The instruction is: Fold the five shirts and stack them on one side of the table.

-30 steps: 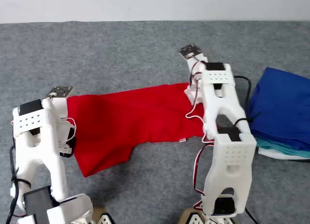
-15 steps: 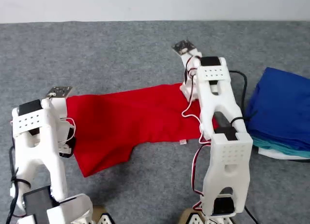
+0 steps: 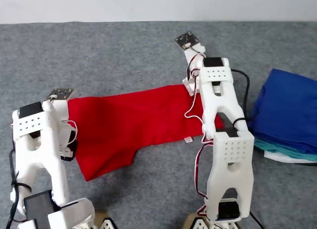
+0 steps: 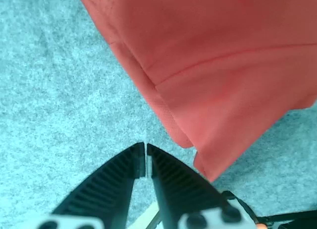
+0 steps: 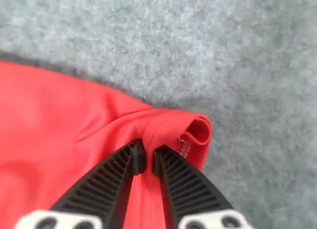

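Fingers (image 4: 119, 174) of the left gripper (image 4: 146, 148) are pressed together on nothing, over bare grey table (image 3: 124, 45) just beside the red shirt (image 3: 129, 120). That shirt lies spread across the middle. The right gripper (image 5: 144, 150) pinches a raised fold at its right corner. A folded stack (image 3: 290, 115), blue on top, sits far right.

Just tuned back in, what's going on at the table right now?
The right gripper has its fingers shut on a bunched fold at a far corner of the red shirt, which lies spread across the grey table. The left gripper is shut on nothing, over the table just beside the shirt's other end. A stack of folded shirts, blue on top, lies on the right side.
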Action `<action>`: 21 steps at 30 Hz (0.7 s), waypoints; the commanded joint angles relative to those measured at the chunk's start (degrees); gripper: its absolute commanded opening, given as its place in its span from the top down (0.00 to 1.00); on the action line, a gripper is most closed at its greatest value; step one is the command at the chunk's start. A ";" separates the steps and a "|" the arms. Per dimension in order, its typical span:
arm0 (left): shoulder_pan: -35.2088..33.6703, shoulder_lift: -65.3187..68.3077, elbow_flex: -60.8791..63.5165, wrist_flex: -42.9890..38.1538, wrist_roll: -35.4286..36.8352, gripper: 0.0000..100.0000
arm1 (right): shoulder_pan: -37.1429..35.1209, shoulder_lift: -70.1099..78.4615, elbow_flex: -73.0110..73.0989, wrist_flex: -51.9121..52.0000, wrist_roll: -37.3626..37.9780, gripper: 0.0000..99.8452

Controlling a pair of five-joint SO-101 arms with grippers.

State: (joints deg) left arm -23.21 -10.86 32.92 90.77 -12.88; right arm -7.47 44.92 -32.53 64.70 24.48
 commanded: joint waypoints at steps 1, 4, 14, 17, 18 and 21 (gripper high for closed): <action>-0.18 -1.76 -1.63 -0.62 0.09 0.99 | 0.92 -0.31 -2.99 -1.98 -0.44 0.94; -0.26 -1.76 -1.63 -0.62 0.09 0.99 | 1.36 -0.66 -3.08 -1.10 -1.49 0.86; -0.18 -1.76 -1.54 -1.85 0.09 0.99 | 3.74 -5.49 -13.10 6.99 -5.27 0.84; -0.09 -1.76 -1.54 -2.46 0.09 0.99 | 3.38 -5.85 -14.51 9.27 -5.27 0.84; -0.09 -1.76 -1.54 -2.55 0.09 0.99 | 2.68 -5.85 -14.68 10.24 -5.27 0.85; 0.09 -1.76 -1.98 -2.55 0.09 0.99 | 0.31 -5.32 -14.77 12.79 -4.92 0.90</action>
State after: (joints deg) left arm -23.21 -10.86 32.92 88.84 -12.88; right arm -4.92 45.01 -44.31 75.52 19.74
